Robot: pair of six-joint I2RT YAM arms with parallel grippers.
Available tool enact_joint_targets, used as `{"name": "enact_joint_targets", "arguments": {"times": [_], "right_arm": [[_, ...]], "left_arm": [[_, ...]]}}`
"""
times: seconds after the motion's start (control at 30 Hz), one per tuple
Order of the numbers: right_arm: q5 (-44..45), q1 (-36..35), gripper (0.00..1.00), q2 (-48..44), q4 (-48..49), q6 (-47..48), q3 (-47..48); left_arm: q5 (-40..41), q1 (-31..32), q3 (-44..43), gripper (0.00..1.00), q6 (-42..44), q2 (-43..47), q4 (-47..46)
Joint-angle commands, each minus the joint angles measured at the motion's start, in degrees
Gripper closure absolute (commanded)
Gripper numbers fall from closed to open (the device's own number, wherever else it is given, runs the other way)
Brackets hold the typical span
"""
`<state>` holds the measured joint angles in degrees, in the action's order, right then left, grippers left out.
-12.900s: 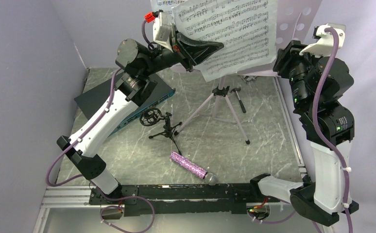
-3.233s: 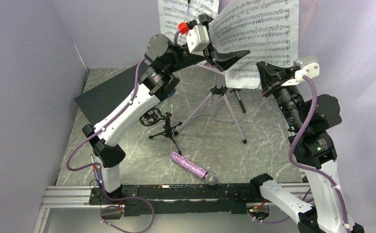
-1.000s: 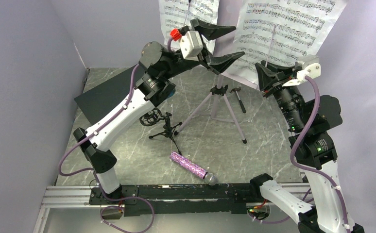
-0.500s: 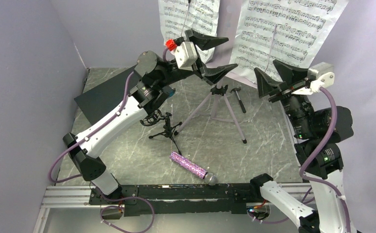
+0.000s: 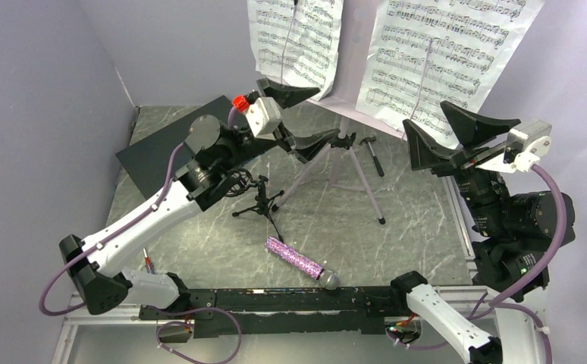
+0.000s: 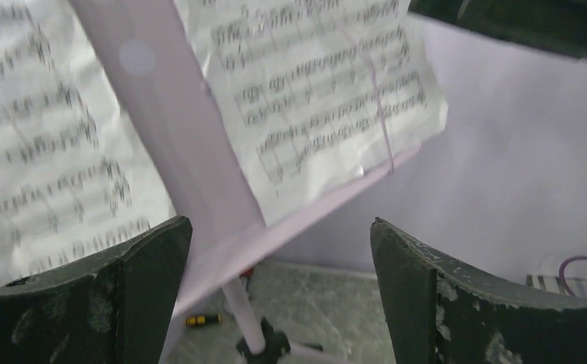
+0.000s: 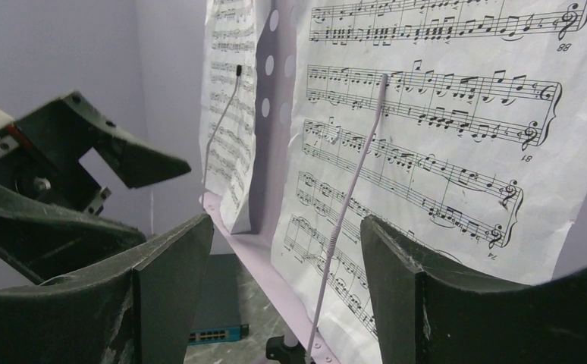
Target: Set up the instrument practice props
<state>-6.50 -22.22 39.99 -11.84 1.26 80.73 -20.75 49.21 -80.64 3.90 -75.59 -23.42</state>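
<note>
Wire arms (image 7: 349, 199) pin both sheet-music pages (image 5: 442, 57) upright on the music stand (image 5: 353, 61) at twelve o'clock, so left gripper (image 5: 302, 116) and right gripper (image 5: 451, 135) hang open, empty.

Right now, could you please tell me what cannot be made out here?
Music stand: top cut off by frame edge, top view.
Mic stand ring: partly behind left arm, top view.
Pages: notes blurred, left wrist view.

The marbled table (image 5: 412, 227) bears a dark box (image 5: 152, 150), mic stand (image 5: 260, 203), microphone (image 5: 298, 262), tripod (image 5: 366, 186) and a hammer (image 5: 373, 157).
</note>
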Motion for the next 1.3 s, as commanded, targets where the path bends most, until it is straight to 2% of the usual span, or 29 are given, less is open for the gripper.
{"name": "enact_joint_targets", "arguments": {"times": [0.0, 0.2, 0.47, 0.67, 0.97, 1.27], "right_arm": [[0.53, -0.11, 0.21, -0.28, -0.04, -1.12, -0.02], [5.15, -0.11, 0.16, 2.16, -1.37, -3.64, 0.21], [9.93, -0.11, 0.09, 6.43, -0.12, -3.33, 1.2], [16.56, -0.11, 0.08, 8.88, 0.21, -2.57, 2.32], [20.78, -0.11, 0.06, 10.19, 0.54, -2.77, 3.26], [19.19, -0.11, 0.05, 8.69, 0.48, -4.24, 3.01]], "left_arm": [[6.23, 0.27, 6.49, 0.07, 0.52, 5.15, 1.89], [12.45, 0.22, 17.1, 0.07, -3.13, 10.36, 3.91], [16.51, 0.29, 26.21, 0.07, -8.15, 14.9, 3.48], [19.04, 0.22, 29.3, 0.07, -9.76, 16.89, 4.02], [20.66, 0.26, 31.49, 0.07, -11.13, 19.16, 7.02], [24.79, 0.19, 32.65, 0.07, -12.88, 21.03, 9.88]]}}
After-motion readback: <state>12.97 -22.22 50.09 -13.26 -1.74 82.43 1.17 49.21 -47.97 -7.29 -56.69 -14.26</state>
